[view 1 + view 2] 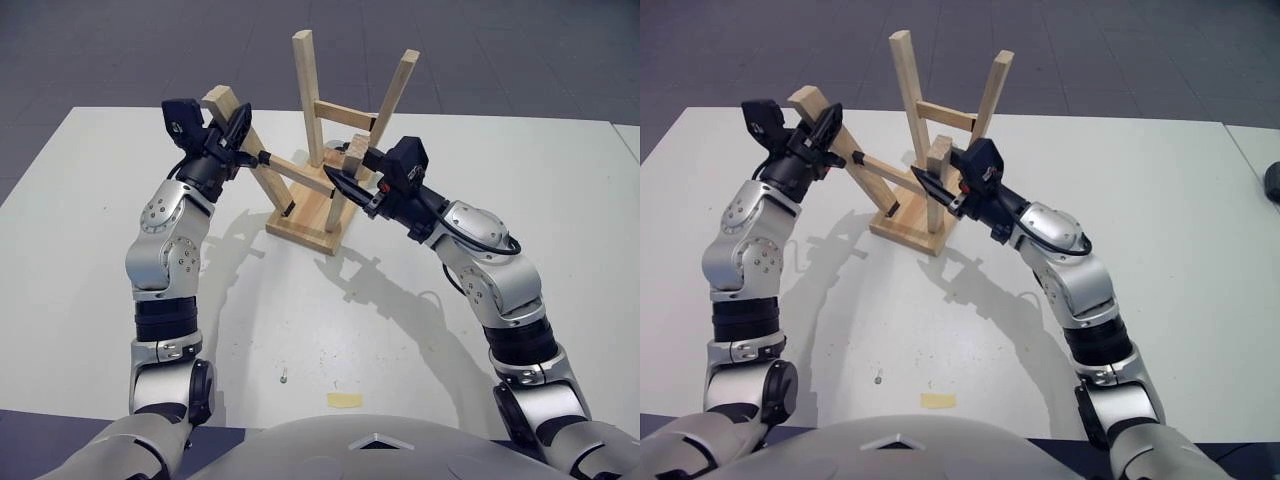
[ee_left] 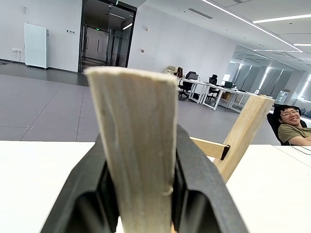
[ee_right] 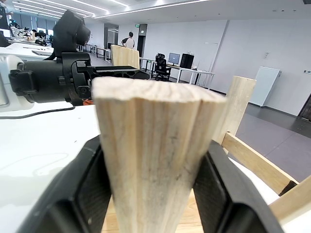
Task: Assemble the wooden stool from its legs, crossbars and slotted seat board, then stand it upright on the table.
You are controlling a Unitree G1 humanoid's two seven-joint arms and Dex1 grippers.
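The stool (image 1: 318, 150) stands inverted on the table (image 1: 100, 180), its legs (image 1: 308, 70) and crossbars (image 1: 345, 113) seemingly seated in the seat board (image 1: 305, 228), the jaws of the left gripper (image 1: 236, 135) and right gripper (image 1: 345, 186) each clamped on a leg, and only righting appears left.

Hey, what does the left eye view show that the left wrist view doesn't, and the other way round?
Left eye view: the seat board lies flat on the white table with legs sticking up. The right claw is shut on the short leg. A small screw and a yellow tape scrap lie near the front edge.
Left wrist view: black fingers press both sides of the left leg, with an office behind.
Shared: the left claw shut on that leg, and a far leg with its crossbar.
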